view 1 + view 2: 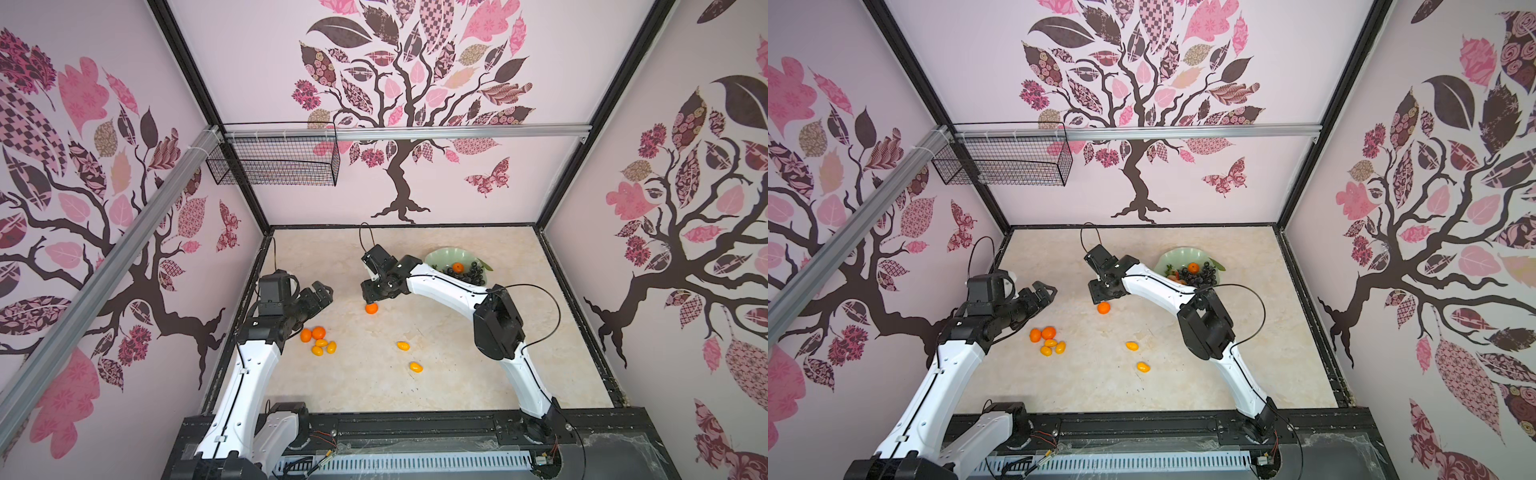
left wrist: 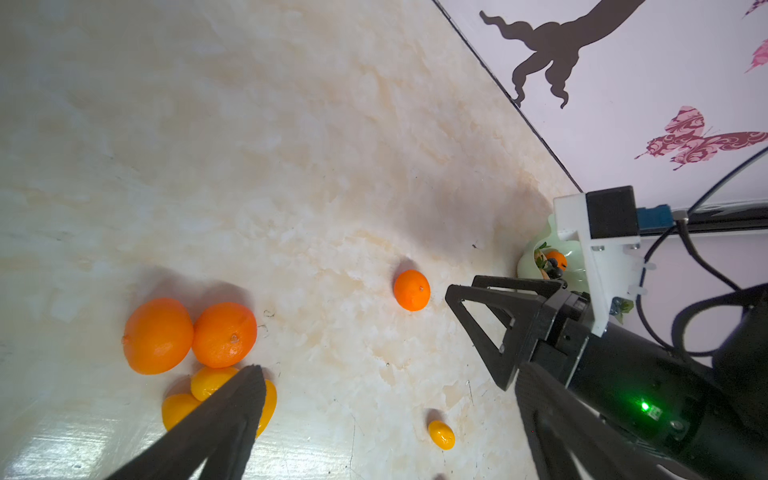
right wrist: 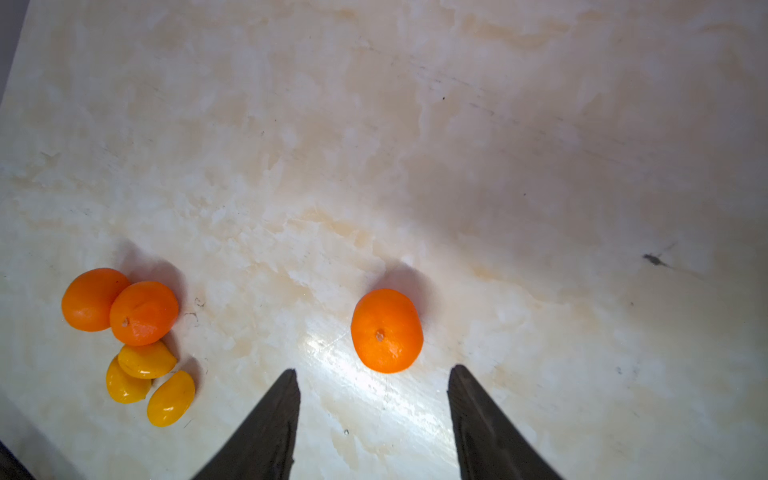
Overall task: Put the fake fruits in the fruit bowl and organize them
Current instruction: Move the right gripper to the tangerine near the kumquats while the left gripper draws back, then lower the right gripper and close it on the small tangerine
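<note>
The right hand point(image 3: 372, 368), part open and empty, is held just short of a lone orange point(image 3: 386, 330) on the table point(image 3: 540, 124) — a pickup is judged in hand, so the orange must be straddled, gripped and carried to the mint-green fruit bowl point(image 1: 442, 257) behind the arm.

Black wire basket point(image 1: 274, 160) on wall rail point(image 1: 415, 134) above marble tabletop point(image 1: 436, 374)

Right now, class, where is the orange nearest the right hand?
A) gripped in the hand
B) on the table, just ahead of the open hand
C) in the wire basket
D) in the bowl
B: the orange rests on the table just ahead of the open right hand, touching neither finger.
</note>
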You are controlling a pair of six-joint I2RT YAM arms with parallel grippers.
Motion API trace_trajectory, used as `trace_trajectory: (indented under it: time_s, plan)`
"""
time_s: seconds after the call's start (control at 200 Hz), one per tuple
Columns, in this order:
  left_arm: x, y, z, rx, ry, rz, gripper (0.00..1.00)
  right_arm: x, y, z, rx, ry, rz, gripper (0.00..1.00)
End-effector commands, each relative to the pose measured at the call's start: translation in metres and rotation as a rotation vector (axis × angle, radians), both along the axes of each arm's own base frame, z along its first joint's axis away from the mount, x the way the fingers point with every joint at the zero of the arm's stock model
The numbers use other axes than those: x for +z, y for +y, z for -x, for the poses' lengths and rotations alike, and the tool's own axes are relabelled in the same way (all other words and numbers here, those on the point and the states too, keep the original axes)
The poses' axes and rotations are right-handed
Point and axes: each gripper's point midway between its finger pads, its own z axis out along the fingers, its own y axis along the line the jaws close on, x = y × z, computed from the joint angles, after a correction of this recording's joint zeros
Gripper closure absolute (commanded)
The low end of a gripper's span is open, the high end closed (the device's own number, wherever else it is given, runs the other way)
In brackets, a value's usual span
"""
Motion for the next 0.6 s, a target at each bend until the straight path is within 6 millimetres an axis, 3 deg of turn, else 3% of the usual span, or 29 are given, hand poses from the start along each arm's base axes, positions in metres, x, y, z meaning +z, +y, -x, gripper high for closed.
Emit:
trace_trajectory:
  time_s: [0.0, 0.025, 0.16, 0.175, 0.345, 0.595]
  plan:
    - [-0.007, -0.006, 0.011, -0.062, 0.008, 0.041, 0.02, -0.025, 0.000, 0.006, 0.030, 0.041, 0.098, 0.39]
    - [-0.009, -0.006, 0.012, -0.062, 0.012, 0.037, 0.02, -0.034, -0.003, 0.008, 0.031, 0.055, 0.123, 0.38]
    - [-0.014, -0.006, 0.013, -0.068, 0.027, 0.036, 0.02, -0.033, 0.003, 0.003, 0.031, 0.052, 0.133, 0.37]
    - [-0.014, -0.006, 0.012, -0.070, 0.027, 0.037, 0.02, -0.050, 0.002, 0.004, 0.030, 0.071, 0.159, 0.37]
    - [-0.016, -0.007, 0.012, -0.076, 0.030, 0.039, 0.02, -0.066, 0.002, 0.005, 0.039, 0.104, 0.192, 0.37]
    - [-0.017, -0.007, 0.011, -0.083, 0.029, 0.036, 0.02, -0.076, 0.003, 0.006, 0.046, 0.123, 0.211, 0.40]
